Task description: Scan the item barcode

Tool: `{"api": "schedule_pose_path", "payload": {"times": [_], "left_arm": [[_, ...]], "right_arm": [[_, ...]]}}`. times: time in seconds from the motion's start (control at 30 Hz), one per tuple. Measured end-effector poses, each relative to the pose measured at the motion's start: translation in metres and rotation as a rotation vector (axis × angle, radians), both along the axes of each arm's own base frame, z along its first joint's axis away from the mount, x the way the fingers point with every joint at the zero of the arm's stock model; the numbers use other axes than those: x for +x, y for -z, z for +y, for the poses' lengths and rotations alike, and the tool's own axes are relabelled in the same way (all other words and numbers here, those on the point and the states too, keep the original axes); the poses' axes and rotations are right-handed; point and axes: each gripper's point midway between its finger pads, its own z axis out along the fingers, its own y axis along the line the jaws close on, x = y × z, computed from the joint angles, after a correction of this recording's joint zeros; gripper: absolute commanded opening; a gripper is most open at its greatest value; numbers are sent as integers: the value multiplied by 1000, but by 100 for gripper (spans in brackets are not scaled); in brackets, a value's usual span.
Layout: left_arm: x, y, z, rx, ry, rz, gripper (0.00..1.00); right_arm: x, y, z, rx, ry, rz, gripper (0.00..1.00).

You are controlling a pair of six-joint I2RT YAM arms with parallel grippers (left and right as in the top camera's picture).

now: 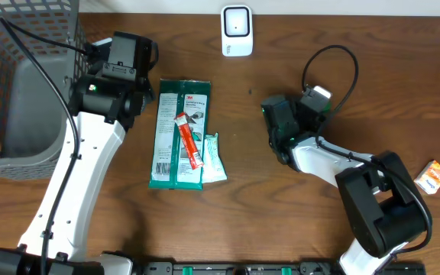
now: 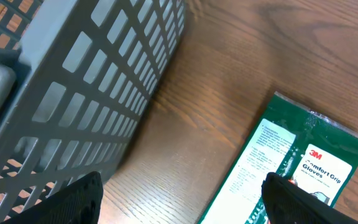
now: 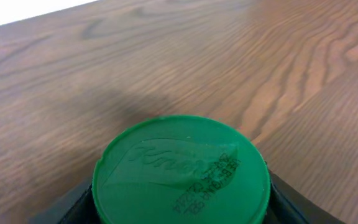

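Note:
My right gripper (image 3: 182,208) is shut on a container with a round green lid (image 3: 179,165) embossed "Knorr". The lid fills the lower right wrist view and its body is hidden. From overhead this gripper (image 1: 277,122) lies low at centre right, below the white barcode scanner (image 1: 236,30) at the table's far edge. No barcode shows. My left gripper (image 2: 182,208) is open over bare wood, between the basket and a green 3M gloves pack (image 2: 291,168). Overhead, the left gripper (image 1: 137,101) sits just left of that pack (image 1: 178,134).
A grey mesh basket (image 1: 21,84) fills the far left, its wall (image 2: 73,81) close to my left fingers. A red tube (image 1: 189,140) lies on the gloves pack, with a small white-green packet (image 1: 214,156) beside it. An orange box (image 1: 432,177) lies at the right.

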Motion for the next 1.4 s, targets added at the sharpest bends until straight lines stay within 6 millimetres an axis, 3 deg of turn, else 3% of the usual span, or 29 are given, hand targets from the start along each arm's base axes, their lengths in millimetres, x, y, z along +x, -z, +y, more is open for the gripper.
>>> {"api": "schedule_pose_path", "payload": {"times": [0.07, 0.27, 0.4, 0.53, 0.93, 1.07, 1.17, 1.4], "left_arm": [[0, 0, 0, 0, 0, 0, 82], [0, 0, 0, 0, 0, 0, 82], [0, 0, 0, 0, 0, 0, 82], [0, 0, 0, 0, 0, 0, 82], [0, 0, 0, 0, 0, 0, 82], [0, 0, 0, 0, 0, 0, 82], [0, 0, 0, 0, 0, 0, 82], [0, 0, 0, 0, 0, -1, 82]], "right_arm": [[0, 3, 2, 6, -13, 15, 26], [-6, 8, 0, -14, -17, 58, 66], [-8, 10, -2, -30, -18, 80, 73], [-9, 11, -1, -34, -27, 93, 97], [-10, 10, 6, -46, -88, 137, 99], [-10, -26, 16, -46, -199, 137, 99], [-22, -78, 20, -22, -288, 105, 99], [-66, -140, -10, 162, -403, 238, 99]]}}
